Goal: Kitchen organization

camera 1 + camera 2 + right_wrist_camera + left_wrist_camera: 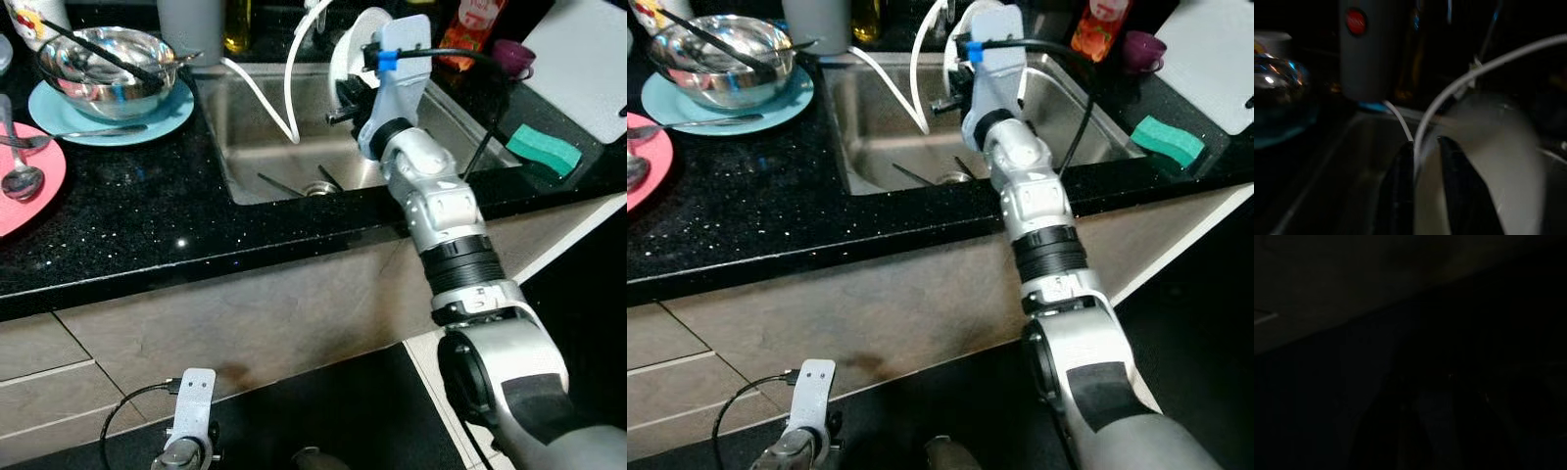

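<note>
- Right gripper (1422, 161) hangs over the sink (265, 157), fingers pinched on the edge of a white plate (1484, 161).
- Left arm hangs idle.
- Best lowered slowly, clear of the white hose (290, 98), to stop it slipping.

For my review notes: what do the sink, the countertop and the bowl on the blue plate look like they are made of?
Sink: brushed metal, probably stainless steel, grey with a dull sheen. Countertop: polished black stone, likely granite, with small glinting flecks. Bowl: shiny metal, likely steel, with mirror-like reflections inside. It sits on a light blue plate, glossy like ceramic or plastic; I can't tell which.
</note>
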